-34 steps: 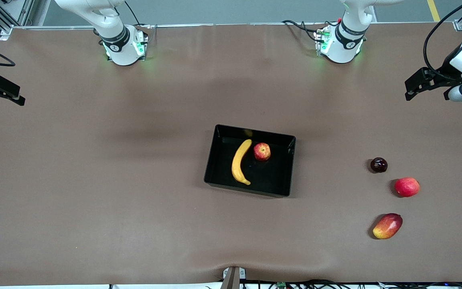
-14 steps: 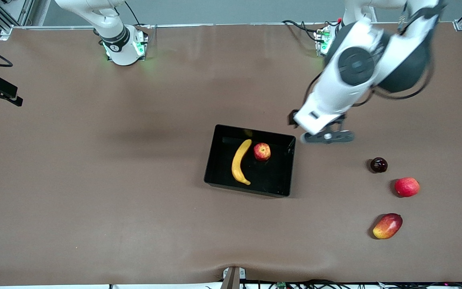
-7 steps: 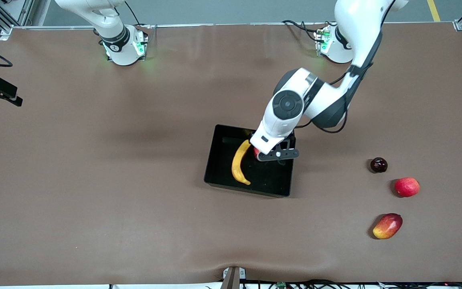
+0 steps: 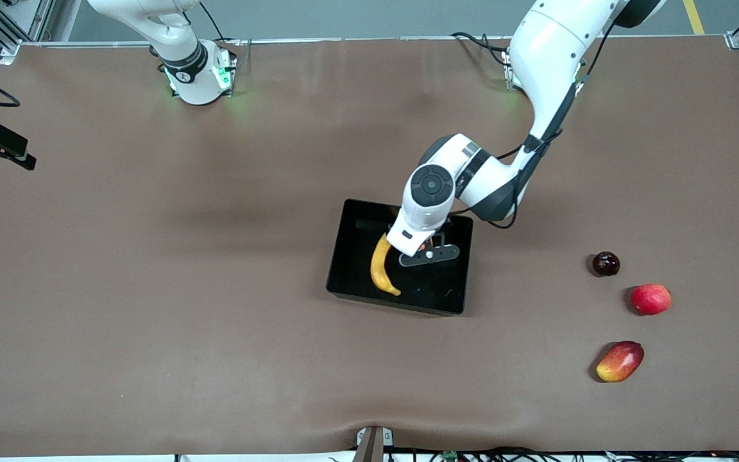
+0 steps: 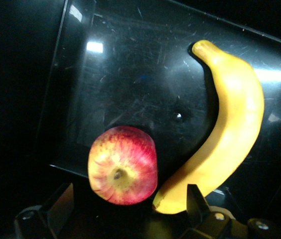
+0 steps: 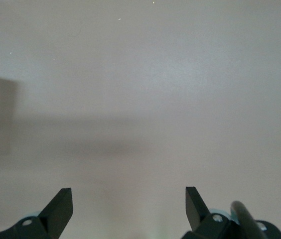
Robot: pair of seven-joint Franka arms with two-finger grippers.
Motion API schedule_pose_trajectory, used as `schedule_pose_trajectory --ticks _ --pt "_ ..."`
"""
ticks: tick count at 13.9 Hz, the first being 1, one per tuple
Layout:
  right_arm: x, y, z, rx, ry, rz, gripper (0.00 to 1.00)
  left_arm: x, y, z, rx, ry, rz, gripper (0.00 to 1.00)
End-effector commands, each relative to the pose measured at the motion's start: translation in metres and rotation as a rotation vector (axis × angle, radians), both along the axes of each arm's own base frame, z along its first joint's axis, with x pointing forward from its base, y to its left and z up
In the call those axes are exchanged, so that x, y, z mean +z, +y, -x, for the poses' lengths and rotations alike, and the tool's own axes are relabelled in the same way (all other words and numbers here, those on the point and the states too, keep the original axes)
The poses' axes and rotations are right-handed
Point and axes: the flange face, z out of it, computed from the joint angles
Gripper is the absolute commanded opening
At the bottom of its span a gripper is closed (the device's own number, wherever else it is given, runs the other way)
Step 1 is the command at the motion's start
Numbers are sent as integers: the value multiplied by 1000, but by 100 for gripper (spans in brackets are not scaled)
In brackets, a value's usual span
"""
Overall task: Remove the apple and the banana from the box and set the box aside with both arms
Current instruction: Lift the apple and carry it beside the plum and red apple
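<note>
The black box (image 4: pixel 339 258) sits mid-table with the yellow banana (image 4: pixel 379 269) lying in it. My left gripper (image 4: pixel 424 249) is above the box and covers the apple in the front view. In the left wrist view the red apple with yellow streaks (image 5: pixel 123 164) lies on the box floor (image 5: pixel 130 74) next to the banana (image 5: pixel 230 124). My left gripper (image 5: pixel 129 205) is open, its fingers still above the apple, not closed on it. My right gripper (image 4: pixel 13 149) waits open over bare table at the right arm's end; it also shows in the right wrist view (image 6: pixel 129 204).
Toward the left arm's end of the table lie a dark plum (image 4: pixel 605 264), a pinkish-red round fruit (image 4: pixel 650 299) and a red-and-yellow mango (image 4: pixel 620 361), the mango nearest the front camera. The left arm's wrist (image 4: pixel 433 186) hangs over the box's rim.
My left arm has swung in from the left arm's end of the table and come down to above the box, over the apple. The right arm and the fruits have not moved.
</note>
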Motion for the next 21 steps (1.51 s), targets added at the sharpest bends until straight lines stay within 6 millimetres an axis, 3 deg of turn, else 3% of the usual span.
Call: schedule_pose_trajectory --ticks 1,4,5,6,7,10,12,14,17,19,21 --pt "6 -5 5 -3 -10 -6 100 -16 2 -3 -11 -27 -36 100" --pt "6 -5 5 -3 -10 -6 100 -27 2 -2 -29 -36 -46 96" --pt "6 -5 5 -3 -10 -6 100 -28 2 -2 -27 -37 -45 73" --pt "6 -5 5 -4 -8 -8 100 -28 1 -2 -27 -39 -42 34" --pt "6 -6 5 -5 -8 -11 100 -22 1 -4 -27 -47 -38 2" --pt "6 -9 5 -11 -9 -14 100 7 3 -12 -24 -79 -23 0" --pt "6 -10 5 -14 -9 -19 100 54 10 -16 -17 -112 -23 0" --pt "6 -10 5 -14 -9 -19 100 105 29 -25 -13 -150 -21 0" --pt "6 -9 5 -12 -9 -19 100 161 94 -48 -60 -152 -37 0" --pt "6 -10 5 -14 -9 -19 100 172 139 -64 -100 -124 -57 0" --pt "6 -10 5 -14 -9 -19 100 169 192 -82 -108 -86 -72 0"
